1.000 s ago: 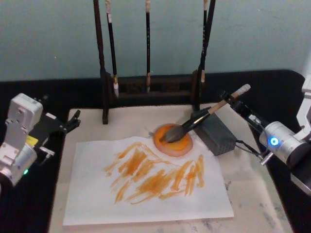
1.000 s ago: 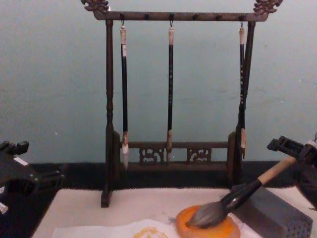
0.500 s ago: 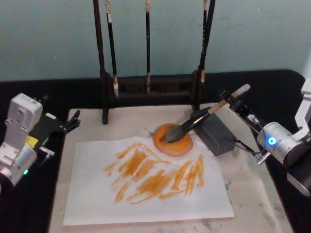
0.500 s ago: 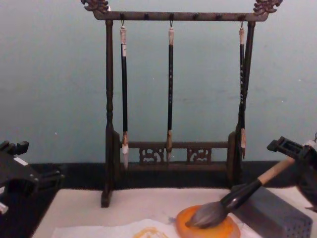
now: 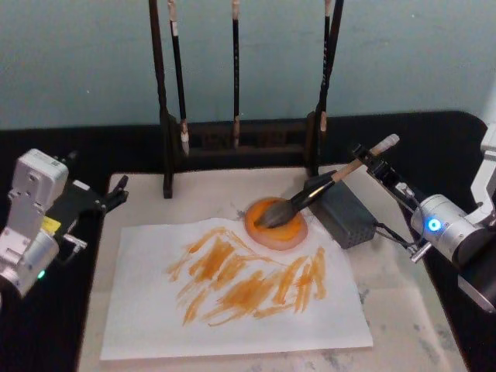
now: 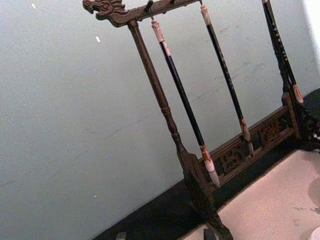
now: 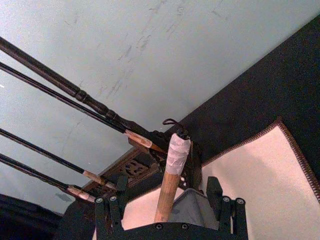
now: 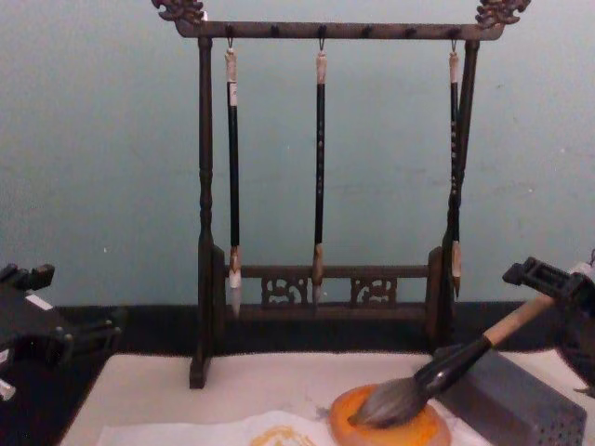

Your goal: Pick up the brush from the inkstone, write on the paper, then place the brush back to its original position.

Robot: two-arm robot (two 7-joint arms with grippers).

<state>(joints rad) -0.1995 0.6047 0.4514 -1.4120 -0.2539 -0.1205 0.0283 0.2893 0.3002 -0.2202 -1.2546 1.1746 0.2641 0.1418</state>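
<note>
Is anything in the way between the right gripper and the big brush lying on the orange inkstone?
Nothing visible. The thick tan-handled brush rests bristles-down on the round orange inkstone, and its handle end sits between the open fingers of the right gripper.

**Left arm:** parked at the near left edge of the scene. The white boxy wrist housing is tilted and carries a yellow label, with a small green light lit low on the segment behind it. A black end section reaches away toward the far right.

**Left gripper** (image 5: 116, 194)**:** black, held low and idle, aimed at the far right.

**Right arm:** enters from the right edge. It has a white upper link and a silver-grey wrist barrel with a blue light lit. A slim black forward section slopes toward the far left.

**Right gripper** (image 5: 369, 159)**:** black, at the far right. Its fingers (image 7: 111, 211) are spread wide with the jaws parted.
</note>
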